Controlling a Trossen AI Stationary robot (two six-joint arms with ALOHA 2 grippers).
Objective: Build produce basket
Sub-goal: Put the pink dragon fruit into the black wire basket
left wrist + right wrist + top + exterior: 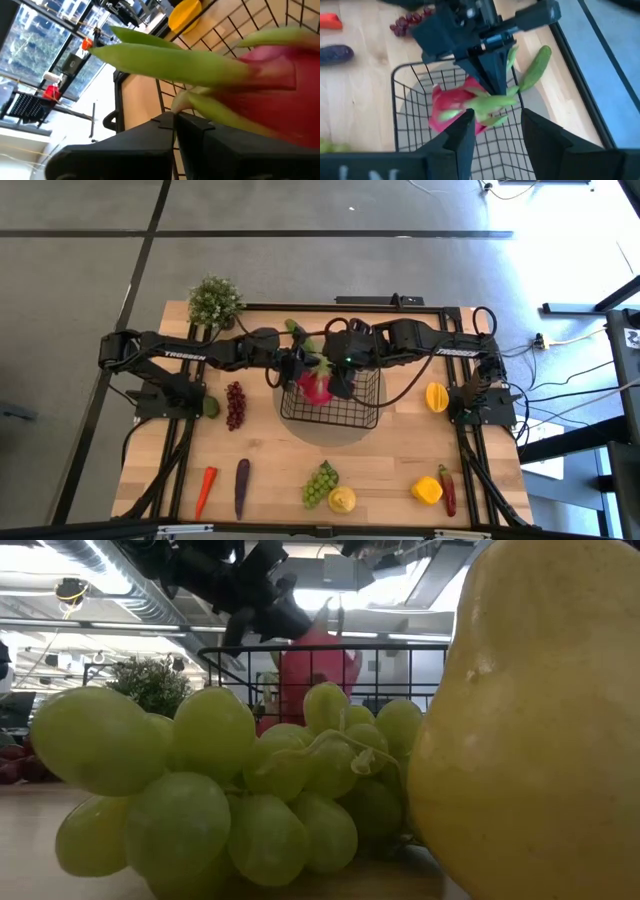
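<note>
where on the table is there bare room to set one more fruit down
Bare wood lies between the purple grapes and the basket, and between the green grapes and the yellow pepper. It is crowded over the basket, where both arms meet around the dragon fruit.

A pink dragon fruit (314,387) with green leaf tips is held at the mouth of the black wire-mesh basket (362,416) on the pale wooden table (270,470), flanked by dark purple grapes (235,405), green grapes (320,483) and an orange carrot (205,489).

Both grippers crowd the basket (345,415) mouth — the left gripper (300,370) and right gripper (340,375) over 1 dragon fruit (314,387) — leaving its near half open, green grapes and a yellow pear on the table (275,470) in front.
</note>
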